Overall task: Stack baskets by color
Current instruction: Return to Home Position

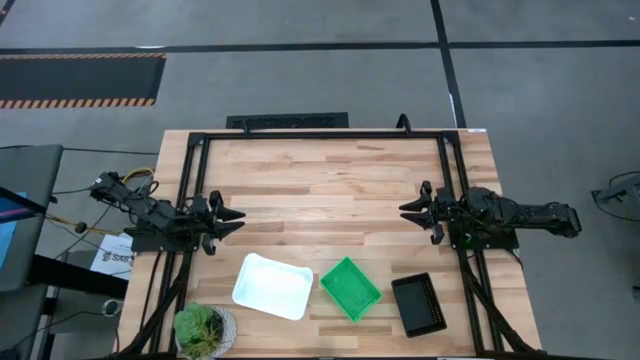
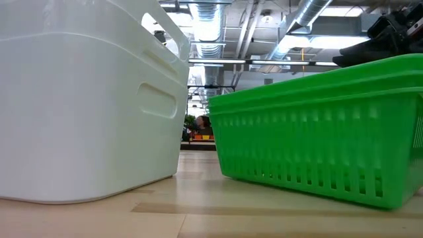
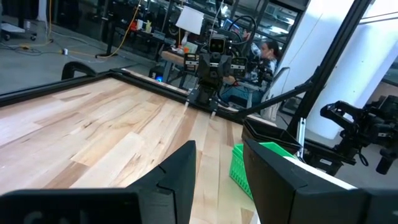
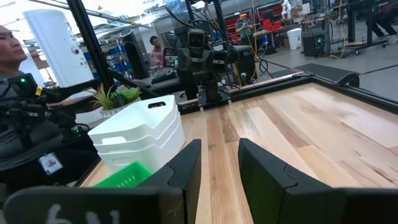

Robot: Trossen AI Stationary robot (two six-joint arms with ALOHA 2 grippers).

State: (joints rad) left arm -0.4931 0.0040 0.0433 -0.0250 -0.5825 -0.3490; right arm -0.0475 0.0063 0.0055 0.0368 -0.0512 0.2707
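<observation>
Ahead of your right gripper, the white baskets were smooth, glossy plastic; the green basket beside them was slotted plastic with a faint sheen. Under its matt dark fingers, the table was pale, smooth-finished wood.

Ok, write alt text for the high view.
A white basket, a green basket and a black basket sit in a row along one edge of a wooden table, with a potted plant beside the white one. The left gripper and right gripper hover open at opposite sides, facing each other, empty.
</observation>
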